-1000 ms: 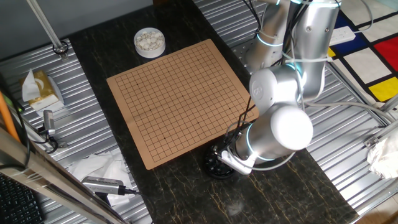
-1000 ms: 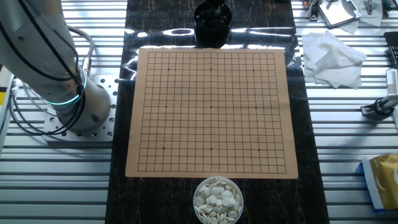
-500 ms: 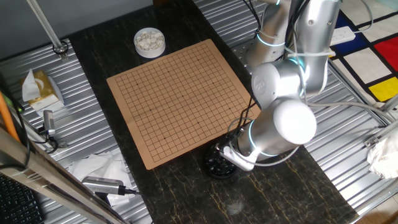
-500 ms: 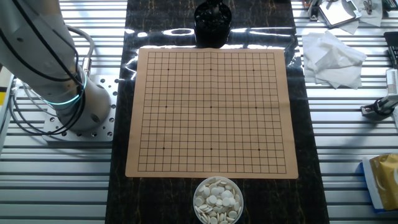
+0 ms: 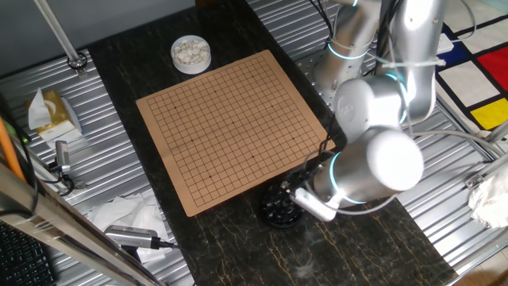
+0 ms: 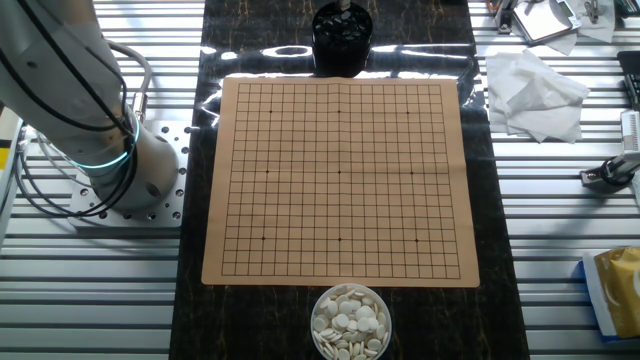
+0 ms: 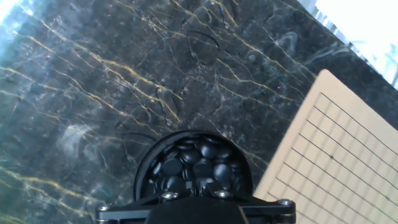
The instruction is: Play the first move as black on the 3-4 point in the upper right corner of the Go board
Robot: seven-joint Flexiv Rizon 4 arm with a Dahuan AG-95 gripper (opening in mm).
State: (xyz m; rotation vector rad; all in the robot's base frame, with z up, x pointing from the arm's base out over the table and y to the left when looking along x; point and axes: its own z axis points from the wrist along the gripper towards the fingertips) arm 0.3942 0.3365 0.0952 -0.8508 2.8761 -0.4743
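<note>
Black bowl (image 7: 194,165) brims with black stones; white stones fill the far bowl (image 6: 350,320).
The hand view looks inside; gripper's (image 7: 194,208) opening can't be told.

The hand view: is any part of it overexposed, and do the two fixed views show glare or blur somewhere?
Hand view: the upper right corner is blown out white; the bowl of black stones is sharp. The other fixed view: glare on the dark tabletop above the Go board. One fixed view: evenly lit, without visible blur.

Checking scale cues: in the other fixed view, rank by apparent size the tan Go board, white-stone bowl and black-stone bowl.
1. Tan wooden Go board, by far.
2. White-stone bowl.
3. Black-stone bowl; it sits farther away, so unsure.
</note>
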